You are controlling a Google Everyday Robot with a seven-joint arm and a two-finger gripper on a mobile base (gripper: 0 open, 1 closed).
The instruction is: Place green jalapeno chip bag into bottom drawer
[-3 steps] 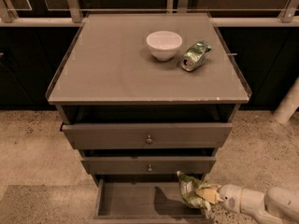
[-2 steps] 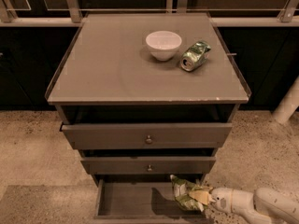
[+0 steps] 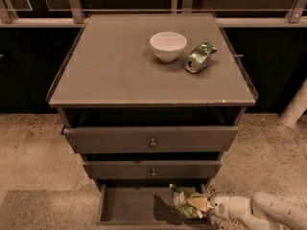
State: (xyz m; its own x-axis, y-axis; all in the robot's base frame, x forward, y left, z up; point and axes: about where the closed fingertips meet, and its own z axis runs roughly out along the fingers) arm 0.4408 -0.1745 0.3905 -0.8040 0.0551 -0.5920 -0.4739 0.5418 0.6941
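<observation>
Over the right end of the pulled-out grey-brown wooden bottom drawer, the white two-finger gripper reaches in from the right, clamped on the crumpled light green foil chip bag. Up on the cabinet's flat grey top, a round white bowl sits just beside a dented shiny green can.
</observation>
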